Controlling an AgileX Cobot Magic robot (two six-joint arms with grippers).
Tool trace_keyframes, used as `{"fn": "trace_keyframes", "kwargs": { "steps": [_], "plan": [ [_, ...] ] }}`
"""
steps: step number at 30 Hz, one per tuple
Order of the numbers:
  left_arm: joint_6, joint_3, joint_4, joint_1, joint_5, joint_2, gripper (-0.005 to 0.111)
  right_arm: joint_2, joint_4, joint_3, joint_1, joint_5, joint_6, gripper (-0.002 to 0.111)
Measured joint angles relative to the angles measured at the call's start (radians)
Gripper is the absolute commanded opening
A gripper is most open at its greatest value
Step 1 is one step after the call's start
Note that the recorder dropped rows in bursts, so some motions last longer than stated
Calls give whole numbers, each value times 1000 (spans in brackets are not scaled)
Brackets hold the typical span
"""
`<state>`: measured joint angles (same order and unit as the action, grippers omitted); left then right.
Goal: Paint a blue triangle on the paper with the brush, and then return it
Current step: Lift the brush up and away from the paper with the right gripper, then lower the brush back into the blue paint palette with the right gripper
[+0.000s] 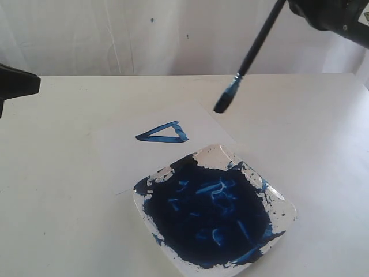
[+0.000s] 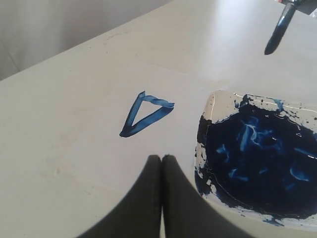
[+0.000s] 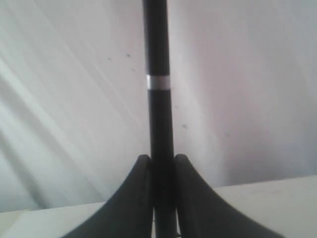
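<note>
A dark blue triangle is painted on the white paper lying behind the plate. The black brush hangs tilted in the air, its blue tip above the paper's far right corner. My right gripper is shut on the brush handle; in the exterior view only its dark body shows at the top right. My left gripper is shut on nothing, held above the table beside the plate; its arm shows at the left edge.
A square white plate flooded with dark blue paint sits at the front, overlapping the paper's near corner. A white curtain hangs behind the table.
</note>
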<state>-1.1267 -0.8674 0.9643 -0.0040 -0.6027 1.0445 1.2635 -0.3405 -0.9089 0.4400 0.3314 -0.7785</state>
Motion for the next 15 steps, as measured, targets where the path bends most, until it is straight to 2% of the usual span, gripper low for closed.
{"fn": "trace_keyframes", "kwargs": {
  "steps": [3,8,11,15],
  "plan": [
    [0,0,0,0,-2,0,0,35,-180,-5,0,112,-223,0],
    [0,0,0,0,-6,0,0,109,-334,-15,-6,92,-400,0],
    [0,0,0,0,-6,0,0,149,-427,-15,-38,87,-534,0],
    [0,0,0,0,-6,0,0,198,-572,-15,-134,137,-774,0]
  ]
}}
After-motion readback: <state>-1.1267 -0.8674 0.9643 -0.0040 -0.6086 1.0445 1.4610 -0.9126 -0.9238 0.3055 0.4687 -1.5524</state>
